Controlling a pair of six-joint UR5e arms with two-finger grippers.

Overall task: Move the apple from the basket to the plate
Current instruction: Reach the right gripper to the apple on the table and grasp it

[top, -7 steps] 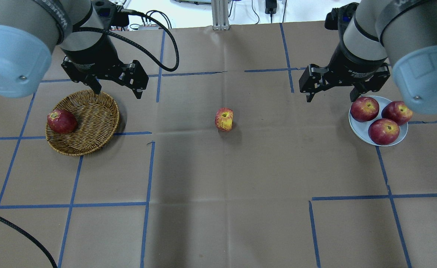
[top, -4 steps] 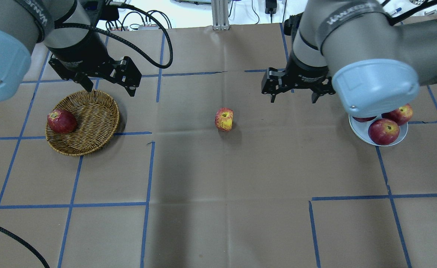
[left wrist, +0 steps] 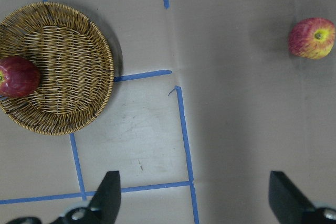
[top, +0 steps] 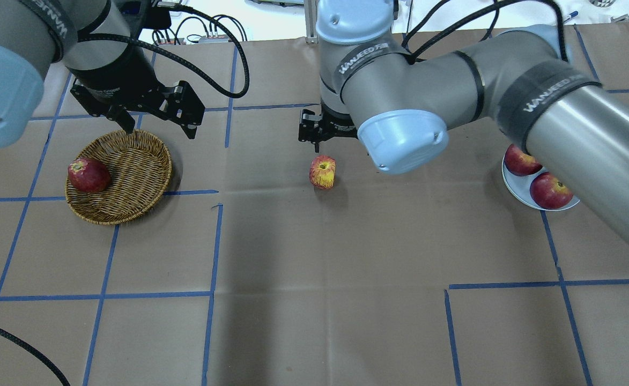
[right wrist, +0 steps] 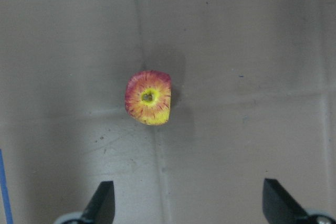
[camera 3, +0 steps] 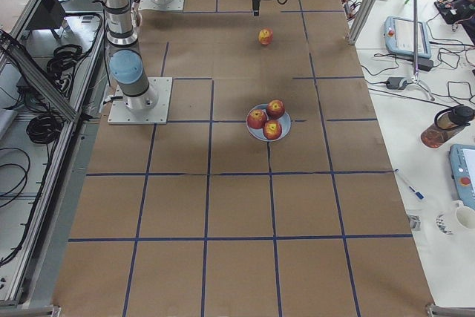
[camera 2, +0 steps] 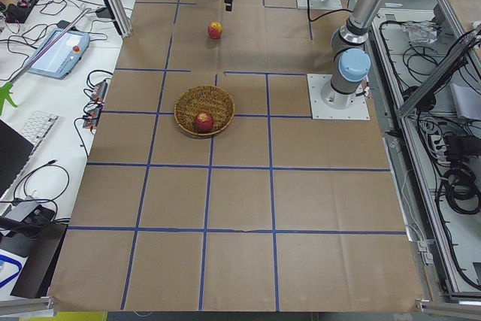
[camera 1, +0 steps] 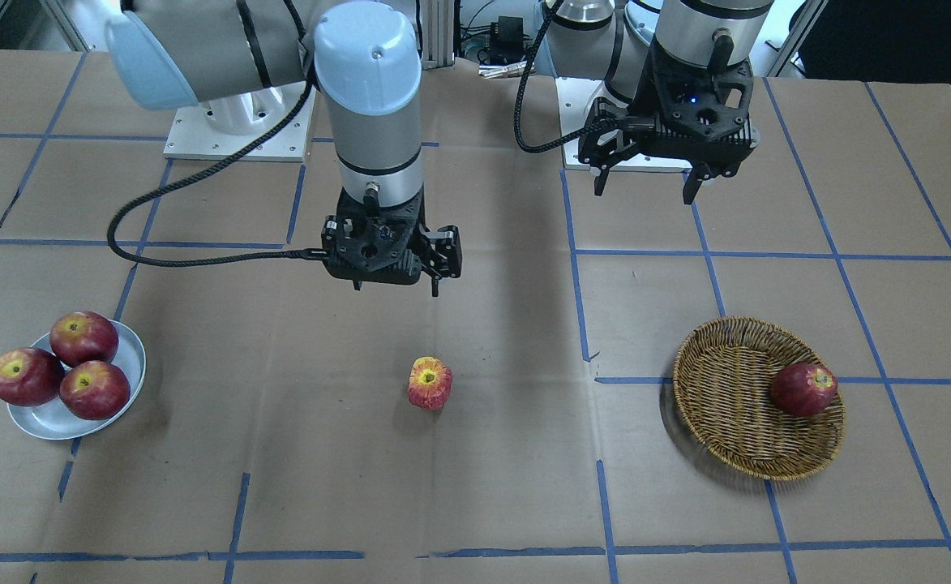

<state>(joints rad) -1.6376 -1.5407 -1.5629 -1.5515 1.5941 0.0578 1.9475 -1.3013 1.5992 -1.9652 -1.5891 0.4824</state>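
Apple [right wrist: 148,97] pinkish-red, streaked, yellow around stem hollow

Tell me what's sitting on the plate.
Three dark red apples sit close together on the plate. In the overhead view the right arm hides one apple and part of the plate.

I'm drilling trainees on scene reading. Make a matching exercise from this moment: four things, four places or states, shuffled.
Things:
1. streaked apple
2. dark red apple
3. plate
4. right gripper

Places or states:
A. open, hanging above the table
B. carries three apples
C. lying in the basket
D. alone on the brown paper, mid-table

Pairs: 1-D, 2-C, 3-B, 4-A
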